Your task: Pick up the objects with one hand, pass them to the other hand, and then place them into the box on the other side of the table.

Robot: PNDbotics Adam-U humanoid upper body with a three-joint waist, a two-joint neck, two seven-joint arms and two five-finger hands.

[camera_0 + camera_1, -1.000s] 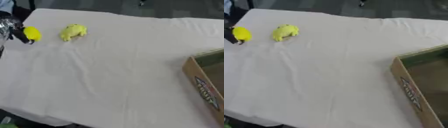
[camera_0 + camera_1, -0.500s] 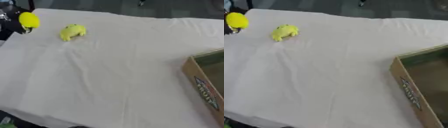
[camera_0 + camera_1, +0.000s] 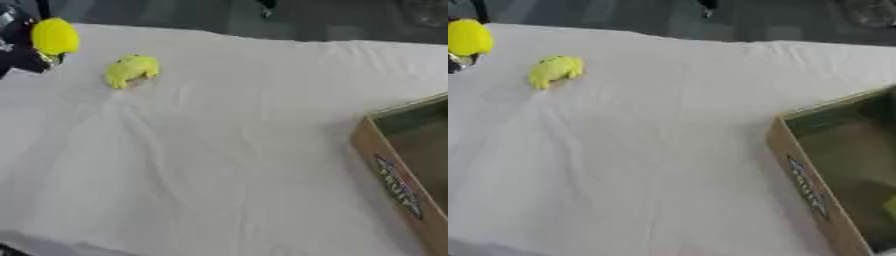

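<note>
Right eye view: cardboard box (image 3: 815, 190) is seen nearest, at counter's (image 3: 227, 150) right edge, w/ something yellow-green (image 3: 891, 205) just visible inside. Farther left, a lime soft-looking toy (image 3: 131, 69) lies on the cloth; prob. light, squashy, best taken round its middle. Farthest, left hand (image 3: 24, 50) is closed round a yellow object (image 3: 54, 36), held above the counter.
</note>
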